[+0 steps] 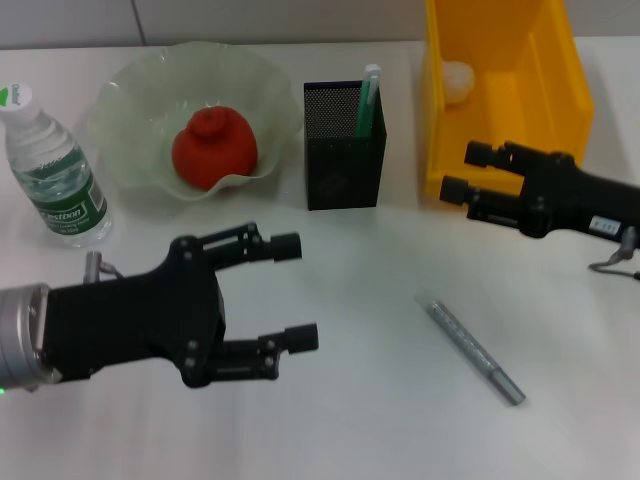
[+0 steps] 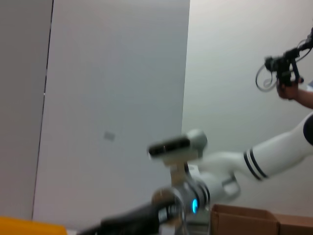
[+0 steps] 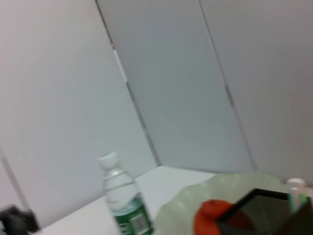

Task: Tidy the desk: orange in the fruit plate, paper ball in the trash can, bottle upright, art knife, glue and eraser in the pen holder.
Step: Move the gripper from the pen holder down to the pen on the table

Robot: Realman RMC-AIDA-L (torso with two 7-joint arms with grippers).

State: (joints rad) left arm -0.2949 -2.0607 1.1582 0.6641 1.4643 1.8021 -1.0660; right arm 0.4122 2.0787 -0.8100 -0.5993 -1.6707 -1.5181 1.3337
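Note:
The orange (image 1: 213,148) lies in the pale green fruit plate (image 1: 120,120) at the back left. The bottle (image 1: 55,170) stands upright at the far left. The black mesh pen holder (image 1: 344,160) holds a green-and-white glue stick (image 1: 368,98). The paper ball (image 1: 458,82) lies in the yellow trash can (image 1: 520,100). A grey art knife (image 1: 470,346) lies flat on the table at the front right. My left gripper (image 1: 292,292) is open and empty at the front left. My right gripper (image 1: 460,172) is open and empty, in front of the trash can. The eraser is out of view.
The right wrist view shows the bottle (image 3: 124,200), the fruit plate (image 3: 195,196), the orange (image 3: 210,215) and the pen holder (image 3: 264,213). The left wrist view shows the right arm (image 2: 234,166), a wall and a cardboard box (image 2: 244,220).

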